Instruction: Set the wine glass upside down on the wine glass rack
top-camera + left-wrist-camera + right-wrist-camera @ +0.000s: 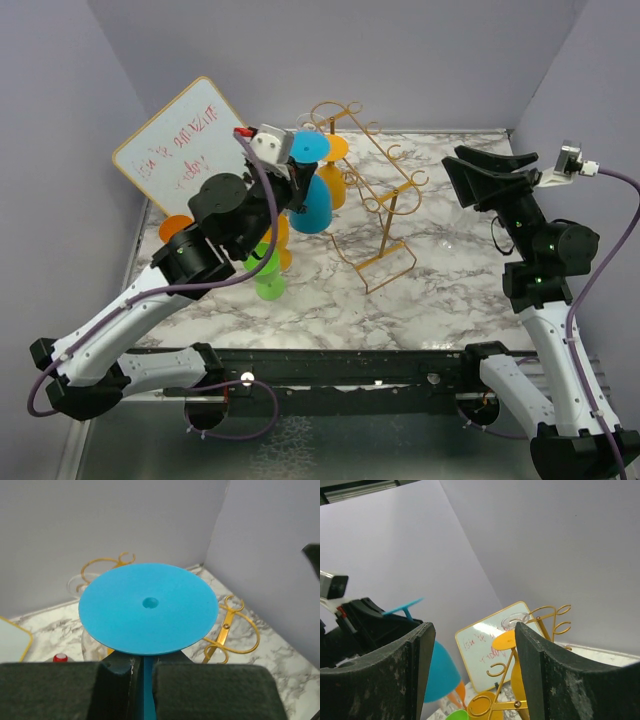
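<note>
Left fingers (215, 692) pinch blue wine glass (148, 607) (foot up) | right fingers (555, 675) spread

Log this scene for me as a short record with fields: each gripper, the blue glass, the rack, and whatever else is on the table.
left gripper: jaws shut on the stem of the blue wine glass
blue wine glass: upside down, foot up, held in the air left of the wine glass rack, not yet hung
right gripper: jaws open, empty, raised on the right
wine glass rack: upright on the marble table; an orange glass seems to hang on it
also there: green glass, whiteboard
</note>
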Tool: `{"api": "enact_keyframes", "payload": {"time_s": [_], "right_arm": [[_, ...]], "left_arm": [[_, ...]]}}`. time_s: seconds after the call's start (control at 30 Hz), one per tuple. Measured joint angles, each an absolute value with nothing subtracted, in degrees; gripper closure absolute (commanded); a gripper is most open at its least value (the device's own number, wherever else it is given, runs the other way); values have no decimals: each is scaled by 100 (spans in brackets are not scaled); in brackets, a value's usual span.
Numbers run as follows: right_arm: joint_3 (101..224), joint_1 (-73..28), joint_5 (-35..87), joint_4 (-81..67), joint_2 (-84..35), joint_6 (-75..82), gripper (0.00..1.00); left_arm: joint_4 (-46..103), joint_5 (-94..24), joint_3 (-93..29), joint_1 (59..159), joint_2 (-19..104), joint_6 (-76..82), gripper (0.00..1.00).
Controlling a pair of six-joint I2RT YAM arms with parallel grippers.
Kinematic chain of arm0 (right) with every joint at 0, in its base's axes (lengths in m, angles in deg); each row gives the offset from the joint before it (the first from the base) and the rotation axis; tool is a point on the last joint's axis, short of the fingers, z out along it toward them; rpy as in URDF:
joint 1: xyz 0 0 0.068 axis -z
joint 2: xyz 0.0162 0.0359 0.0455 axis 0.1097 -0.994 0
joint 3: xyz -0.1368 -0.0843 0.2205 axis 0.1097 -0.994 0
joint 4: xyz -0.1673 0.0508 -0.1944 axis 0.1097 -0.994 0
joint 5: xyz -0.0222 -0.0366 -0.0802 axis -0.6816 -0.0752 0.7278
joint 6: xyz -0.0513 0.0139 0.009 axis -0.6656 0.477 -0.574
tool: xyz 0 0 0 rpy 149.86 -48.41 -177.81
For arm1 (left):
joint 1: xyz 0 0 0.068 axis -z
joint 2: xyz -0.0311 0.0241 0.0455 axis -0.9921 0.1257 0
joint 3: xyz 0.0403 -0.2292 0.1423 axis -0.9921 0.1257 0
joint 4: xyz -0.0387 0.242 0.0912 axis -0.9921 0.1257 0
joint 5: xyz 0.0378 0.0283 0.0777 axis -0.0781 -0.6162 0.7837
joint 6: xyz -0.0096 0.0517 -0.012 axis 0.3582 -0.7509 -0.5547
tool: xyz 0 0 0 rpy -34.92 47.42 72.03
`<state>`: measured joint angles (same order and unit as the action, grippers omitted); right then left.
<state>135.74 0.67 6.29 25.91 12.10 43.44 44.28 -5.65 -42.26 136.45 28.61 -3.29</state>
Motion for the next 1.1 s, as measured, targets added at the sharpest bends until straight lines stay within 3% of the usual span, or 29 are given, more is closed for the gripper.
{"api": "enact_keyframes", "payload": {"time_s": [0.23, 0.47, 1.1], "right_arm": [[13574, 67, 636, 2453, 1254, 4248, 30], [13574, 67, 632, 2392, 1302, 4152, 30], [13574, 67, 632, 2344, 1358, 4019, 30]], "left_arm": [[4347, -495, -3159, 13645, 3184, -274, 100], [4168, -445, -3081, 13455, 3582, -151, 100], [2999, -2235, -2178, 12670, 3599, -62, 100]]}}
